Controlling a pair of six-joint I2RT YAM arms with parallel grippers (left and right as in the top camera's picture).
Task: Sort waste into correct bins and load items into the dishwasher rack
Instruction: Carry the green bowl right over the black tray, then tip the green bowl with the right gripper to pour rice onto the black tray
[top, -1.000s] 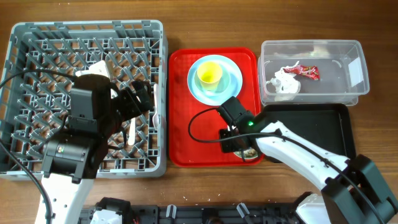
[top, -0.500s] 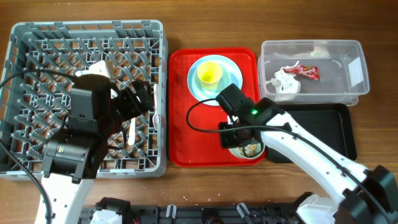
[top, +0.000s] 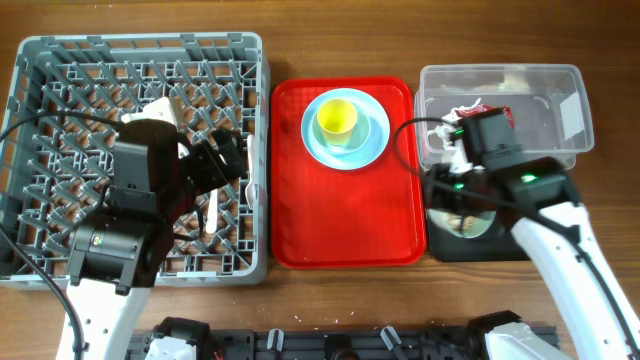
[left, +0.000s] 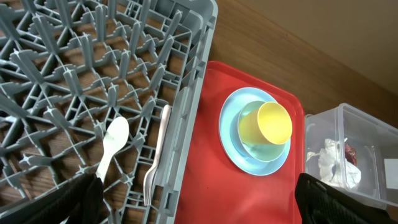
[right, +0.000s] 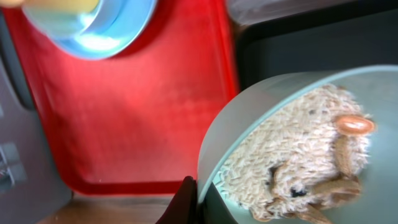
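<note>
Pinching green bowl (top: 468, 216) rim with right jaws, rice (right: 298, 163) inside, over black tray (top: 445, 248); hovering above rack (top: 140, 40), left jaws spread. Done: spoon (left: 112, 140), fork (left: 157, 155) racked; wad (left: 329, 157) in tub (top: 560, 80). Left: dump rice; rack bowl, plate (top: 375, 142), cup (top: 337, 118).

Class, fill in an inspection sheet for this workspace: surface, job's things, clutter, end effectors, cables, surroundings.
Surface: wooden table.
Job's things: spoon and fork lie in the rack; cup, inner bowl and plate stacked on the red tray; paper wad in the clear tub; rice bowl held over the black tray.
Clutter: nothing seen.
End effectors: left end effector open above the rack; right end effector shut on the rice bowl's rim.
Cables: left cable crosses the rack; right cable loops beside the clear tub.
Surroundings: nothing seen.
</note>
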